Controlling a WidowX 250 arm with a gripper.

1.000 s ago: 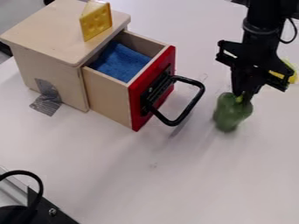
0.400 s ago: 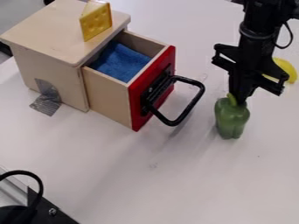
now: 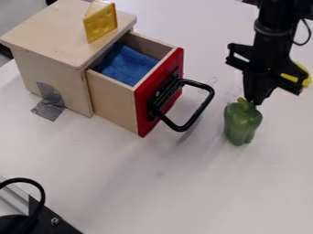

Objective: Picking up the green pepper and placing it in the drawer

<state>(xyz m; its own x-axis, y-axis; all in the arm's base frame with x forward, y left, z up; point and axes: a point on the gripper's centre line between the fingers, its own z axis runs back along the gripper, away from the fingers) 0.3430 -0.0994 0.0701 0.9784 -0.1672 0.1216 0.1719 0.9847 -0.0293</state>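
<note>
Tool (image 3: 254,103): shifted slightly rightward in view; grip cannot be told. Green pepper (image 3: 242,123): found just below the tool, stem beside its tip, tilted slightly more than a moment ago; not brought nearer the drawer (image 3: 114,101). Drawer: left open, blue cloth (image 3: 127,65) within, towards the surface's (image 3: 183,192) left edge; placement judged still pending.

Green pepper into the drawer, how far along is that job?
The drawer is already open, with a blue cloth inside. The green pepper is just below the gripper tip, and it's outside the drawer, beyond the black handle. Left to do: get a sure grip on it, carry it over, lower it in and release.
</note>
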